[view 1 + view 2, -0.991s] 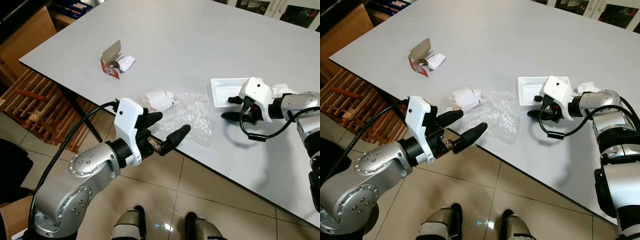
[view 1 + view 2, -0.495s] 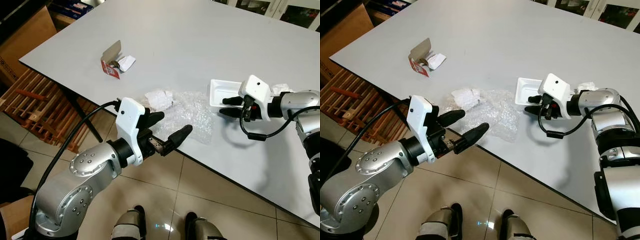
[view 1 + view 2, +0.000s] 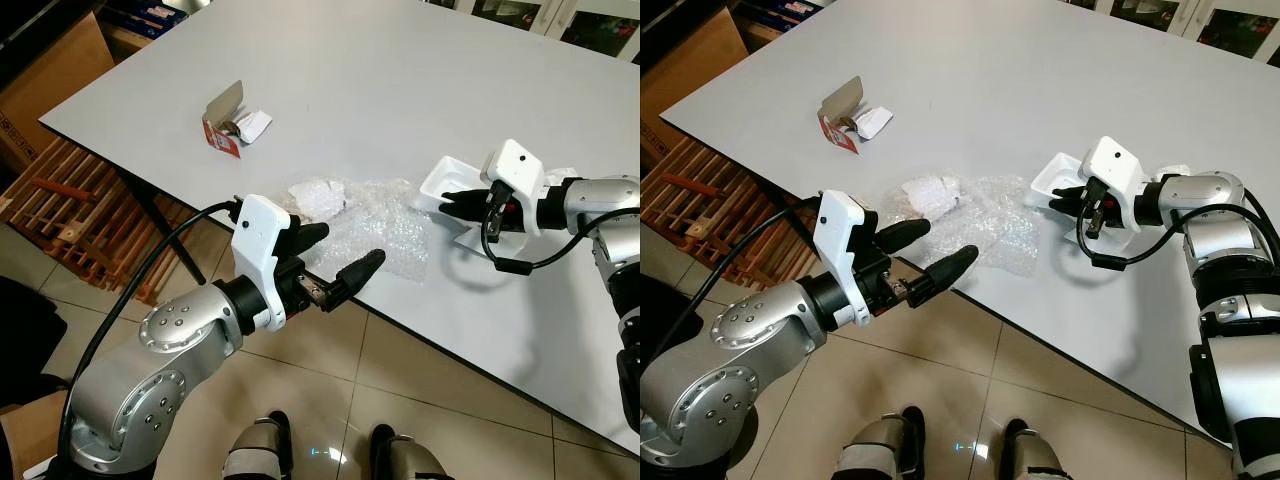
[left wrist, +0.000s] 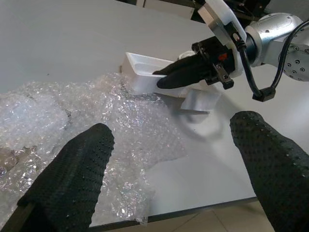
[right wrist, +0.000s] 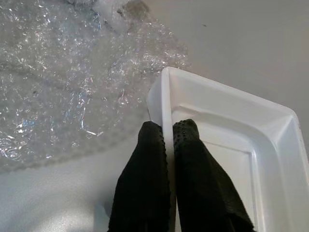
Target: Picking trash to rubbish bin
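My right gripper [image 3: 448, 197] is shut on the rim of a white plastic tray [image 3: 443, 180], which it holds tilted up off the grey table [image 3: 380, 80]; the pinch shows on the tray's wall [image 5: 166, 116]. A sheet of clear bubble wrap [image 3: 385, 232] lies by the table's near edge, with a crumpled white paper [image 3: 318, 198] on its left part. My left gripper [image 3: 338, 254] hovers open just off the table edge, in front of the wrap [image 4: 120, 130]. A torn red and white carton [image 3: 225, 122] with a white scrap lies farther left.
A second white crumpled piece [image 3: 566, 176] sits behind my right wrist. Wooden slatted racks [image 3: 60, 215] and a cardboard box [image 3: 45, 75] stand on the tiled floor to the left of the table. My feet [image 3: 330, 450] are close to the table's edge.
My right gripper closed on the tray's rim and lifted that side, tilting the tray and drawing it slightly back. The left arm stayed nearly still.
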Motion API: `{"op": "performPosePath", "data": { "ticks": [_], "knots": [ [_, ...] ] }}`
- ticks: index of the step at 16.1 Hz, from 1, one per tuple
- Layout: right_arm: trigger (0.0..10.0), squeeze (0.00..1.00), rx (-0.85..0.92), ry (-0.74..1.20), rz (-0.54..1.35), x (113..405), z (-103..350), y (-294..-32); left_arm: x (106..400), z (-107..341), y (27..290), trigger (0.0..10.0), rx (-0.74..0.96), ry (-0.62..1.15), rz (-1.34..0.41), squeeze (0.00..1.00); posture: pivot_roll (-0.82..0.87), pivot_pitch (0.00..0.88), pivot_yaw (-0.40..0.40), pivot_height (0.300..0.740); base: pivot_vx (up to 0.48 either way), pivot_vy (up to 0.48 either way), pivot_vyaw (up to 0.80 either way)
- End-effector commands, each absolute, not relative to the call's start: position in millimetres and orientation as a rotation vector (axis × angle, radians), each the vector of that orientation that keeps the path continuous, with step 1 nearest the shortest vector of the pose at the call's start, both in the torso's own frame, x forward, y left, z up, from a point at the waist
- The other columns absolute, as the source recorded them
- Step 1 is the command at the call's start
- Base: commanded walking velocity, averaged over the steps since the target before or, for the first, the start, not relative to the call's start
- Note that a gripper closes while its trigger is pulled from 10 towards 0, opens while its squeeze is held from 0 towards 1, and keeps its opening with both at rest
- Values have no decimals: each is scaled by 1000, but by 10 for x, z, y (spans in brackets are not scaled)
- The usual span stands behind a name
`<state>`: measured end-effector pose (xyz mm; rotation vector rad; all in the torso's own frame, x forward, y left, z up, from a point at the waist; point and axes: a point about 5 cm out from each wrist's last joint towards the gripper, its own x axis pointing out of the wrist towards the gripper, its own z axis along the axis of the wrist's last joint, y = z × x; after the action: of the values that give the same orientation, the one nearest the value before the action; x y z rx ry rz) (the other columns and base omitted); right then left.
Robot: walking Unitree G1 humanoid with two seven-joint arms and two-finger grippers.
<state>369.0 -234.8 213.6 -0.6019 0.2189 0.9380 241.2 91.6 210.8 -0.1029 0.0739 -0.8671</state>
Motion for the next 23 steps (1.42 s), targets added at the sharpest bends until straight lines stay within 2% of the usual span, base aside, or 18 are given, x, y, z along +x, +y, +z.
{"op": "performPosePath", "data": {
  "ticks": [1,2,3,11,15,23],
  "knots": [
    [4667,0,-597,243,942,3658,2078,-2388,2410,2106,904,10000,-98,75,-881,0,156,232,45,740,0,0,0],
    [10000,525,-591,250,923,3665,2068,-2395,2409,2107,898,10000,-99,75,-882,0,156,233,42,740,0,0,0],
    [10000,1000,-590,251,912,3673,2076,-2398,2412,2106,894,10000,-100,74,-881,0,152,231,39,740,0,0,0],
    [10000,1000,-572,259,920,3659,2135,-2431,2411,2086,867,10000,-103,76,-882,0,142,229,31,740,0,0,0],
    [10000,1000,-565,329,982,3600,2032,-2432,2423,2075,865,10000,-101,78,-881,0,139,225,29,740,0,0,0],
    [10000,1000,-582,364,879,3623,1933,-2526,2411,2060,869,10000,-97,82,-878,0,145,231,28,740,0,0,0]
  ]
}}
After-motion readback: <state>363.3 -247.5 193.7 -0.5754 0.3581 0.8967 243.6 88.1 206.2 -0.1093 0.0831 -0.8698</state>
